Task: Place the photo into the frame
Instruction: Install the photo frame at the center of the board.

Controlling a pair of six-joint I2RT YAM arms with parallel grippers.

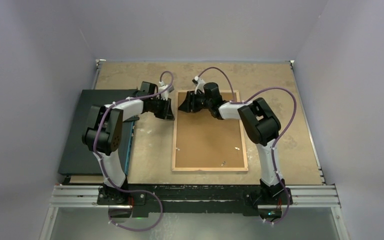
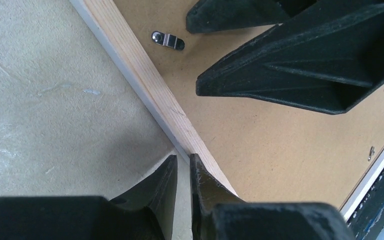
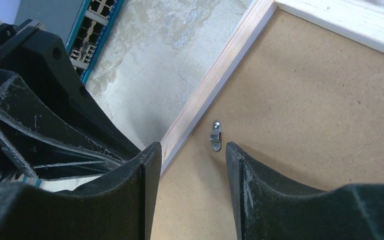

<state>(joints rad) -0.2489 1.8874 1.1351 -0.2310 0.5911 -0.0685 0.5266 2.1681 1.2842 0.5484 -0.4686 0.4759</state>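
Note:
The frame (image 1: 175, 145) lies face down mid-table, its light wood back and brown backing board (image 1: 207, 137) facing up. My left gripper (image 1: 166, 110) sits at its far left edge. In the left wrist view its jaws (image 2: 183, 157) are almost closed and empty, one finger over the wood border (image 2: 145, 75). My right gripper (image 1: 187, 103) is open just above the backing. In the right wrist view it (image 3: 192, 147) stands before a metal clip (image 3: 215, 136). A blue printed strip (image 3: 97, 20) shows at the left, likely the photo's edge (image 1: 128, 145).
A large dark flat sheet (image 1: 87, 125) lies at the table's left under my left arm. I cannot tell the dark board and the photo apart there. More clips sit on the backing (image 1: 223, 162). Grey walls close in the table.

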